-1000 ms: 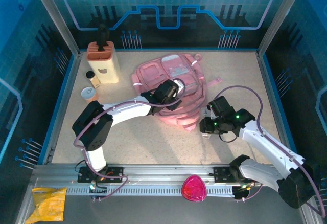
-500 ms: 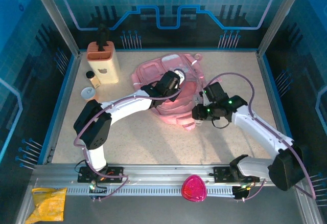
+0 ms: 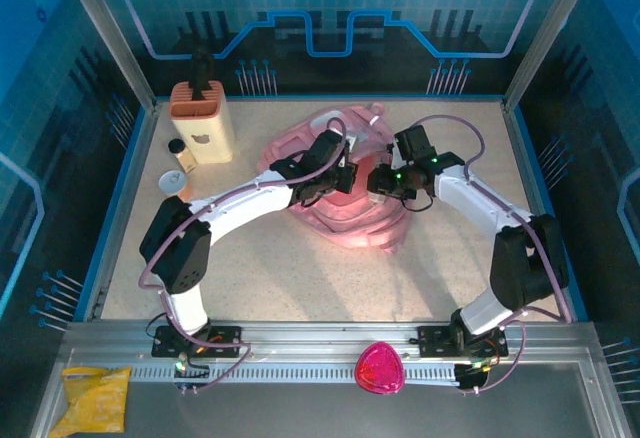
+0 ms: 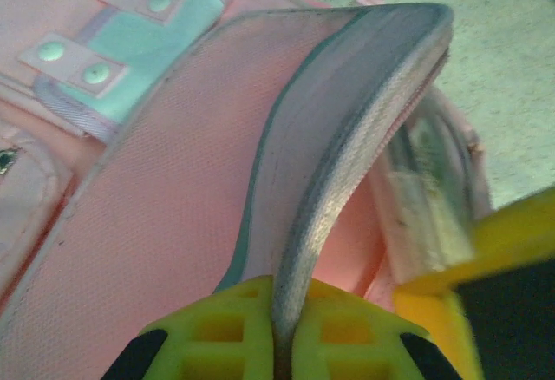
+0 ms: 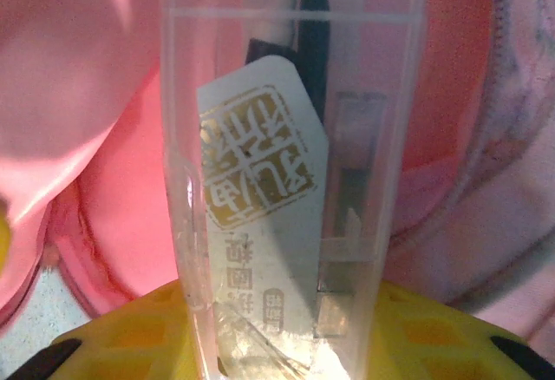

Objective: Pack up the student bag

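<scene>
The student bag (image 3: 348, 222) is lying at the centre of the table (image 3: 250, 258), slightly toward the top of the overhead frame, with both arms reaching in over it from the lower corners. The left gripper (image 3: 338, 174) is sitting on the bag's upper middle. In its wrist view its yellow-green fingers (image 4: 199, 328) are pressing together on the grey-edged rim of a pink flap (image 4: 321, 172), which is rising and curling toward the upper right of that frame. The right gripper (image 3: 378, 186) is hovering just beside it, to the right in the overhead view. In its wrist view its yellow fingers (image 5: 130, 328) are clamping a clear plastic case (image 5: 277, 180) bearing a white label with a gold seal, and pink bag fabric (image 5: 95, 76) is surrounding the case on both sides. The same case (image 4: 425, 198) is showing at the right of the left wrist view, close against the lifted flap. A cream and orange holder (image 3: 202, 123) is standing at the upper left of the table, and a magenta rounded object (image 3: 380, 368) is resting on the rail at the bottom.
</scene>
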Controlling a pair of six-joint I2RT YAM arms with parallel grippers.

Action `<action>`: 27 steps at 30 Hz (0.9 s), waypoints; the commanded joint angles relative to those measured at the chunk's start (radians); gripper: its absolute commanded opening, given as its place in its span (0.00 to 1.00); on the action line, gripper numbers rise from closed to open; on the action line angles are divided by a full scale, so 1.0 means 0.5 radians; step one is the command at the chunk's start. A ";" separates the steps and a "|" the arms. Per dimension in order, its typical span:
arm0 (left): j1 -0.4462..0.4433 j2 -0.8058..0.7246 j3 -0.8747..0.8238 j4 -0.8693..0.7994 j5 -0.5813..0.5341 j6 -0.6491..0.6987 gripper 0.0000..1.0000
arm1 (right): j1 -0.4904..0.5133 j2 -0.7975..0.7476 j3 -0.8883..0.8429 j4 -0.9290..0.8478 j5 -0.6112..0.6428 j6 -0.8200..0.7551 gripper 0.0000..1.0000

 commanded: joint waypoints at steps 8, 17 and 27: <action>0.030 -0.104 0.056 0.086 0.177 -0.395 0.00 | -0.026 0.064 0.051 0.417 -0.292 0.281 0.53; 0.063 -0.150 -0.013 0.150 0.246 -0.475 0.00 | -0.044 0.009 -0.132 0.606 -0.412 0.406 0.59; 0.060 -0.167 -0.037 0.203 0.342 -0.560 0.00 | 0.002 -0.019 -0.275 0.907 -0.454 0.552 0.50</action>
